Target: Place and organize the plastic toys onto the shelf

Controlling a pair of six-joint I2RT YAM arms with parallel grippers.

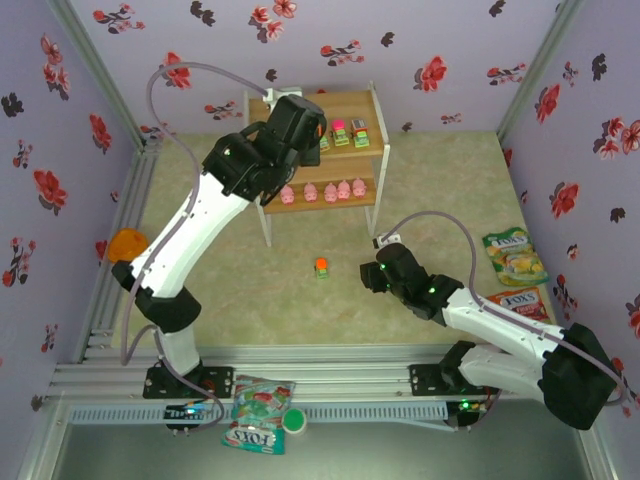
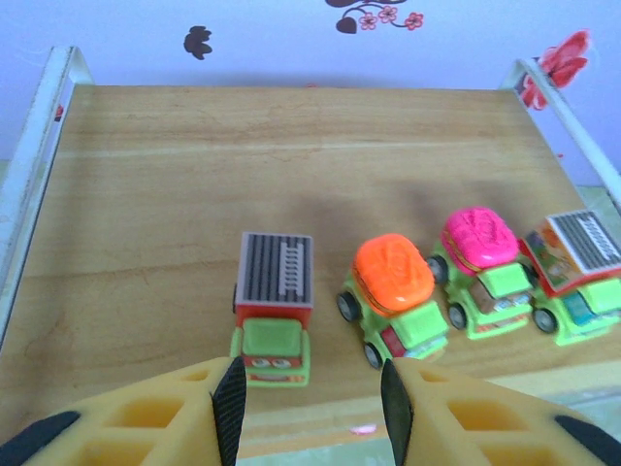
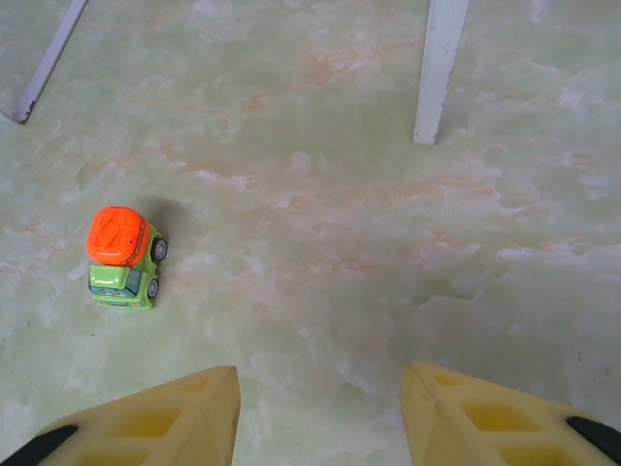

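Observation:
The shelf (image 1: 352,105) stands at the back of the table. Several pink pigs (image 1: 322,192) line its lower board. Four cars sit in a row on the top board (image 2: 243,165): a grey-topped one (image 2: 274,311), an orange-topped one (image 2: 393,296), a pink-topped one (image 2: 480,267) and another grey-topped one (image 2: 572,272). My left gripper (image 2: 310,408) hovers open at the board's front edge, just short of the grey-topped car, holding nothing. One orange-topped car (image 3: 121,257) stands alone on the table (image 1: 321,266). My right gripper (image 3: 320,417) is open and empty, low over the table to that car's right.
A white shelf leg (image 3: 439,73) stands beyond the right gripper. Candy bags lie at the right (image 1: 515,255) and at the near edge (image 1: 262,400). An orange-lidded jar (image 1: 127,243) sits by the left wall. Flowered walls close in three sides.

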